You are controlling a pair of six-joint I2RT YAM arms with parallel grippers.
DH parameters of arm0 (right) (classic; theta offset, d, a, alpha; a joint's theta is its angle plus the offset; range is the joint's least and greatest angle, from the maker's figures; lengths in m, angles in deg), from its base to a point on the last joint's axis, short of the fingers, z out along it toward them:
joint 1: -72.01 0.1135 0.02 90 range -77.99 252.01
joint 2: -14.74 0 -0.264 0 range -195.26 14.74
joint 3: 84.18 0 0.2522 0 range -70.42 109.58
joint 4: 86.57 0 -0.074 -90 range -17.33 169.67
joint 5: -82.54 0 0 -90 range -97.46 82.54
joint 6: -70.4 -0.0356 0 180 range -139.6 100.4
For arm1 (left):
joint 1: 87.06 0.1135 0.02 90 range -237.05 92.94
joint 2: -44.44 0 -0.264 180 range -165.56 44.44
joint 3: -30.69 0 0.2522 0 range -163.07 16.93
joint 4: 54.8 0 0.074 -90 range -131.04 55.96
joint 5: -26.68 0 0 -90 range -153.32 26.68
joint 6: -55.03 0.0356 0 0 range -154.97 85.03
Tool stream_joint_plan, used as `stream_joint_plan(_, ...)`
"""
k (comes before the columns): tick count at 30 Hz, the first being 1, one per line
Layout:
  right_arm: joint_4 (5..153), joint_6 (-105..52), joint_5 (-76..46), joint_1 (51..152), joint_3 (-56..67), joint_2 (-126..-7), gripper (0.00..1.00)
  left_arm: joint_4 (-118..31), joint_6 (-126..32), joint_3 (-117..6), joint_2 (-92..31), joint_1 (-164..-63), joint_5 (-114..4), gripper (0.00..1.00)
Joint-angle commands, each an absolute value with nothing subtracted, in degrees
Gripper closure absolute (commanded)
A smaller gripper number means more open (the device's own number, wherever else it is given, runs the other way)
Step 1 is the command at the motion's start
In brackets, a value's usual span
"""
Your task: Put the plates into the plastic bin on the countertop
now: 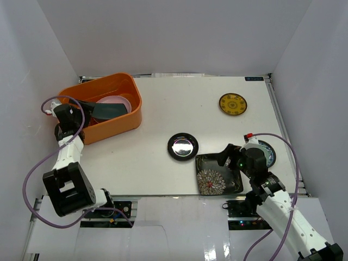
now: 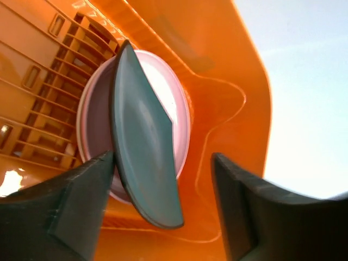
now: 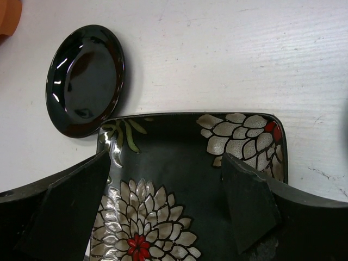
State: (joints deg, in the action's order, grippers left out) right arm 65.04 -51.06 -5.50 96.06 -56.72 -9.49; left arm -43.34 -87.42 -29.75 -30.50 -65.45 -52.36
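- Right jaws, nearest the front edge, are spread wide and hang low over the black floral square plate (image 3: 179, 179), with one finger (image 3: 70, 212) towards each side of it, pinching nothing.
- That square plate lies flat on the white surface (image 1: 179, 103), at the front right.
- Just beside its far left corner, the glossy black round plate (image 1: 182, 147) lies flat.
- Mostly hidden behind the right arm (image 1: 261, 179), the light-blue patterned round plate (image 1: 269, 154) shows only part of its rim.
- Further back on the left, the left jaws are spread inside the orange plastic bin (image 1: 111, 129). The teal plate (image 2: 144, 147) is between them, its rim at one finger, unpinched.
- The teal plate stands tilted on edge in the bin, leaning on the pink round plate (image 2: 95, 119).
- At the back right, the small yellow patterned plate (image 1: 232, 104) lies flat, well apart from the others.
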Motion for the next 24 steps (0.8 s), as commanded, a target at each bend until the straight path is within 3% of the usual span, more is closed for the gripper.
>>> stream_joint_plan(1, 67.81, -50.63, -5.09, 96.0, -55.92, -10.22, 0.11, -45.71, -87.71, -33.25, -28.34, -65.7, -48.65, 0.06)
stream_joint_plan(7, 67.81, -49.4, -5.08, 95.91, -53.02, -12.68, 0.11, -41.76, -88.95, -38.52, -23.86, -65.87, -41.53, 0.02)
stream_joint_plan(11, 66.4, -47.91, -5.61, 95.91, -49.94, -14.26, 0.09, -29.72, -83.59, -43.0, -19.82, -67.19, -46.79, 0.02)
stream_joint_plan(20, 65.26, -45.62, -6.93, 95.91, -46.34, -15.23, 0.02, -25.48, -78.31, -31.86, -5.67, -68.94, -48.56, 0.02)
stream_joint_plan(23, 65.17, -44.74, -6.75, 96.0, -44.24, -13.92, 0.07, -25.74, -77.17, -30.27, -1.54, -78.23, -43.02, 0.07)
stream_joint_plan(24, 65.08, -44.3, -6.75, 95.91, -43.53, -13.74, 0.19, -25.66, -76.64, -29.05, -0.75, -87.23, -42.75, 0.11)
